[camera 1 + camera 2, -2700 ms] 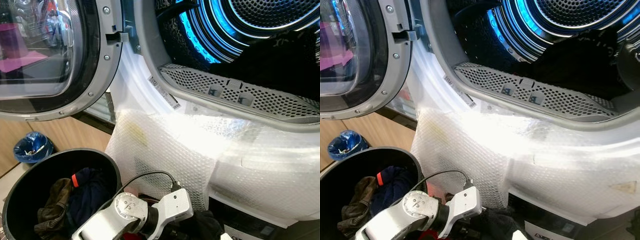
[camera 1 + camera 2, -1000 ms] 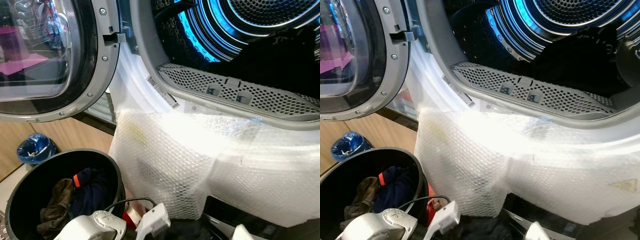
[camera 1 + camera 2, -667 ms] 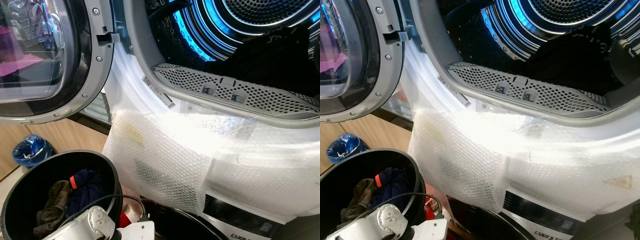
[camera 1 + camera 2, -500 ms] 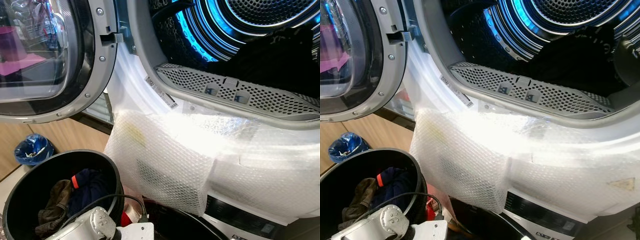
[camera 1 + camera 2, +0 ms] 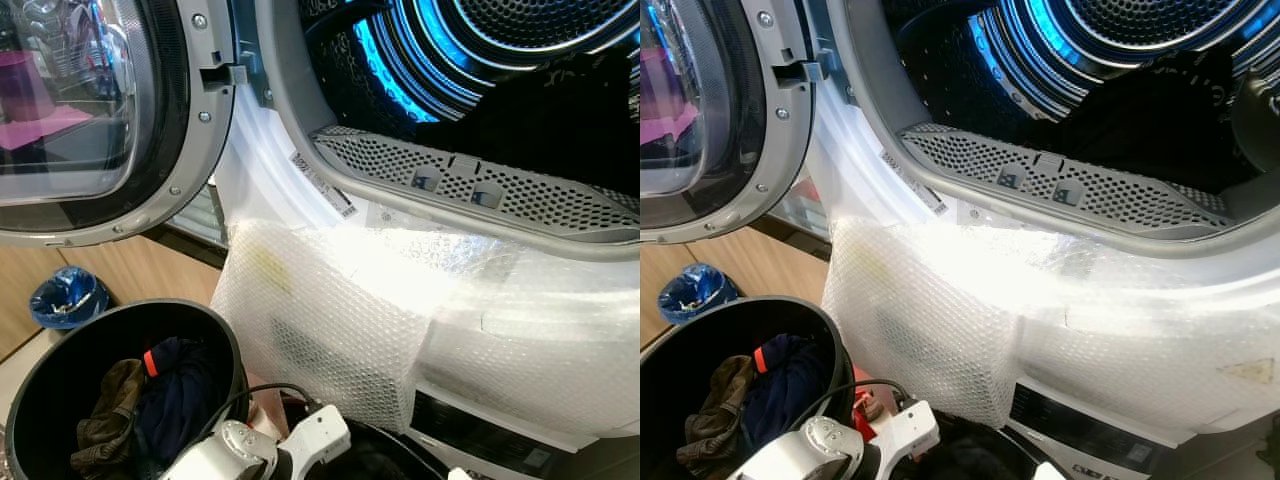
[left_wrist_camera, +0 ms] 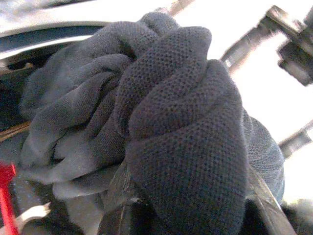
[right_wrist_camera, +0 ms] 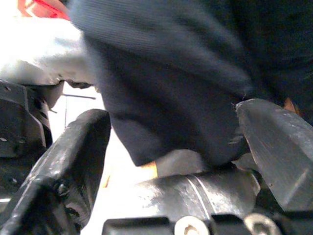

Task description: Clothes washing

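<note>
Low down, at the bottom edge of the head view, the left arm (image 5: 262, 450) sits between the black bucket (image 5: 40, 370) and the machine's front panel. Its wrist camera shows the left claw (image 6: 146, 205) clenched on a bunched grey knit garment (image 6: 161, 122), the cloth wadded thick and spilling over both fingers.

The right claw (image 7: 171, 147) is spread wide, 2 black fingers (image 7: 73, 152) standing apart, dark blue cloth (image 7: 186, 73) hanging between and just past them, not pinched as far as I can see.

Key relation: the drum opening (image 5: 520, 90) lies above and ahead of the held garment, past the perforated grey lip (image 5: 480, 185) and the bubble wrap (image 5: 400, 310) draped over the machine front. The left arm is the one carrying the load. Judgement: the bundle must rise over that lip before going forward, or loose folds may drag on the wrap.

More clothes (image 5: 150, 390) wait in the bucket, left of the arm. The door (image 5: 100, 110) stands swung open to the left.
</note>
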You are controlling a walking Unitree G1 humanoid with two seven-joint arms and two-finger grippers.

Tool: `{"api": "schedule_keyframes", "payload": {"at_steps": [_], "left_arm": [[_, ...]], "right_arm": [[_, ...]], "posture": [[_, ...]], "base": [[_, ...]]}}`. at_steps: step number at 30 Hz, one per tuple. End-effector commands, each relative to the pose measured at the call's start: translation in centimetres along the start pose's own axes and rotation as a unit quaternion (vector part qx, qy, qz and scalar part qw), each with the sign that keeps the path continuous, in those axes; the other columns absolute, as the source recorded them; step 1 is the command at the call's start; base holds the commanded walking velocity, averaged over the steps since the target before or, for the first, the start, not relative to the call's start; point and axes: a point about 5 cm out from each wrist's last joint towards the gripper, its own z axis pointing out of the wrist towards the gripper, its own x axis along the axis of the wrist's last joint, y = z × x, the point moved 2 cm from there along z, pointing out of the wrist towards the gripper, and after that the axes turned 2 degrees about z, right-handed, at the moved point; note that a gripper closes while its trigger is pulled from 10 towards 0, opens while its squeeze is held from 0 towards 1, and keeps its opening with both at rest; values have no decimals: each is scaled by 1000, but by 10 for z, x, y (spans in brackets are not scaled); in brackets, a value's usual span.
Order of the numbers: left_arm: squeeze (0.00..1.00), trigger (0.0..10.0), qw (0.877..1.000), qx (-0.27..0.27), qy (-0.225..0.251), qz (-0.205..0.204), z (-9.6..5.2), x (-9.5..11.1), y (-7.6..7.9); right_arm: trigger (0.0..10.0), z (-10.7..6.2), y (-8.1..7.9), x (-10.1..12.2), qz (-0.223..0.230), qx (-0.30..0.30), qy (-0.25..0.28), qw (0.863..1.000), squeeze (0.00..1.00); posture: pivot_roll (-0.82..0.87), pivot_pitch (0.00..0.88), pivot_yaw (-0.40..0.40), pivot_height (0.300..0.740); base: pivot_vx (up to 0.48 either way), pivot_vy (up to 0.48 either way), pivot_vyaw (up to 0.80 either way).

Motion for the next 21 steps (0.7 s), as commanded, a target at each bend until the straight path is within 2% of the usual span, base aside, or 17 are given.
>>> {"api": "schedule_keyframes", "payload": {"at_steps": [1, 2, 6, 9, 13, 14, 21], "left_arm": [[0, 0, 999, 21, 25, -32, 2, 11, -6], [0, 0, 997, 38, 32, -54, 6, 14, -10], [0, 0, 995, 54, 43, -76, 9, 18, -12], [0, 0, 992, 23, 67, -105, 14, 29, -3], [0, 0, 991, 7, 68, -111, 17, 32, 4], [0, 0, 991, 1, 69, -111, 17, 32, 6], [0, 0, 990, -9, 73, -121, 17, 34, 9]], "right_arm": [[10000, -3, 0, 0, 9, -5, 3, 1000, 0], [10000, -3, 1, 0, 14, -8, 4, 1000, 0], [10000, -4, 3, 1, 20, -13, 5, 1000, 0], [10000, 3, -2, 3, 49, -3, 3, 999, 0], [10000, 18, -7, -1, 73, -17, -3, 997, 0], [10000, 23, -5, 0, 92, -35, 8, 995, 0], [10000, 32, -3, 11, 157, -61, 69, 983, 0]], "posture": [[27, 101, 14, 740], [27, 101, 14, 740], [27, 101, 14, 740], [21, 104, 13, 740], [23, 105, 6, 740], [23, 105, 6, 740], [23, 105, 5, 740]], "base": [[0, 0, 0], [0, 0, 0], [0, 0, 0], [0, 0, 0], [0, 0, 0], [0, 0, 0], [0, 0, 0]]}}
